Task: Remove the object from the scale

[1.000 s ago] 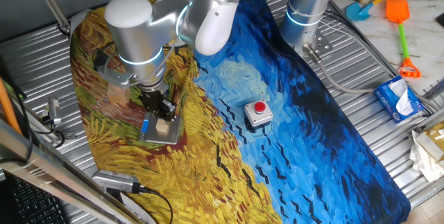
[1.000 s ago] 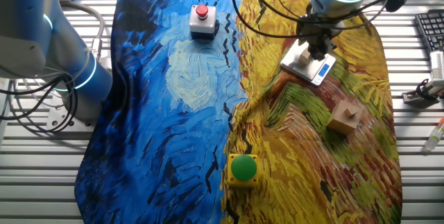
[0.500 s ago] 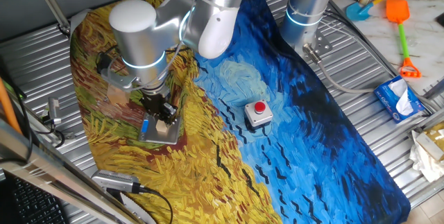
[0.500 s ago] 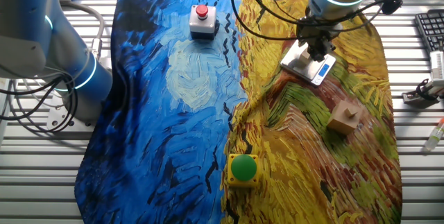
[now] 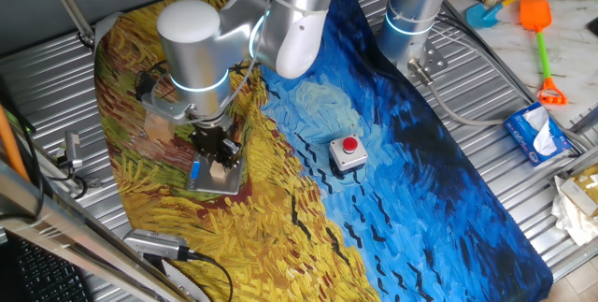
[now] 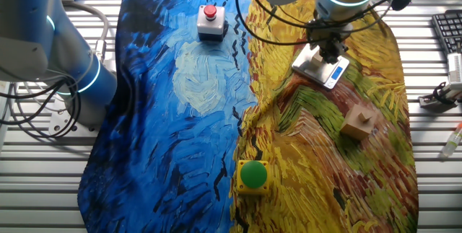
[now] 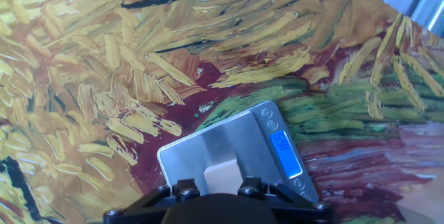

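Note:
The scale (image 5: 213, 175) is a thin silver plate with a blue strip, lying on the yellow part of the painted cloth. It also shows in the other fixed view (image 6: 321, 66) and in the hand view (image 7: 208, 151). The object, a small tan cube (image 5: 220, 165), rests on the plate and shows in the hand view (image 7: 220, 177). My gripper (image 5: 217, 155) is low over the plate, with one finger on each side of the cube (image 6: 318, 57). In the hand view the gripper (image 7: 218, 186) straddles the cube with a thin gap on the left side; it looks open.
A grey box with a red button (image 5: 348, 151) stands right of the scale. A larger pinkish-tan block (image 6: 358, 122) and a green button on a yellow box (image 6: 253, 175) lie on the cloth. A second arm's base (image 6: 65, 53) stands at the cloth's edge.
The arm's upper joints have shifted slightly to the right. The gripper has stayed at the cube, and the cube has stayed on the plate.

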Controlling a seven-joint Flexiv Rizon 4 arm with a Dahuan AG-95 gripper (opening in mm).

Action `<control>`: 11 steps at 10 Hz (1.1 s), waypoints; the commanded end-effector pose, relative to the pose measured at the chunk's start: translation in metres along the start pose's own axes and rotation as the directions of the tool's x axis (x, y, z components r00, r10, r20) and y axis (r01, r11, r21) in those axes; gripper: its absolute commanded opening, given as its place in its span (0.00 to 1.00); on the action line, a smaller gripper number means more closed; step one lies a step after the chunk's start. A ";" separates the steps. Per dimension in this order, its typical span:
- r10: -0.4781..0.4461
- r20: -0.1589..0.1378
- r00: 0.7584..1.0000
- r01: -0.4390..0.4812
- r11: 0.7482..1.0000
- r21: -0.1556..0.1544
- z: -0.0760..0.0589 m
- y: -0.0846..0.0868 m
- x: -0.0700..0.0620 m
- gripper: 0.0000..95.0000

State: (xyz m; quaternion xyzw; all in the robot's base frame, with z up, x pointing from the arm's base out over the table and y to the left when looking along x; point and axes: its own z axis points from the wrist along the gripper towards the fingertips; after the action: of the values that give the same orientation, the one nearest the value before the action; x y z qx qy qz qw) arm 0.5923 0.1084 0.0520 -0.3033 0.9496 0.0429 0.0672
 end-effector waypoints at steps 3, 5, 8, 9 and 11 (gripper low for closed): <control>-0.012 0.008 1.000 0.012 1.000 0.001 0.000 -0.003 -0.001 0.40; -0.018 0.009 1.000 0.018 1.000 0.005 0.000 -0.003 -0.001 0.40; -0.019 0.018 1.000 0.019 1.000 0.003 -0.002 -0.004 -0.002 0.40; -0.018 0.017 1.000 0.018 1.000 0.003 -0.003 -0.004 -0.003 0.40; -0.017 0.016 1.000 0.017 1.000 0.004 -0.003 -0.004 -0.003 0.40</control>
State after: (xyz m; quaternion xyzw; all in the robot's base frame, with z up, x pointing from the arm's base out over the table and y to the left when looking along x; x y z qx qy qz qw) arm 0.5966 0.1066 0.0556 -0.3110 0.9465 0.0430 0.0748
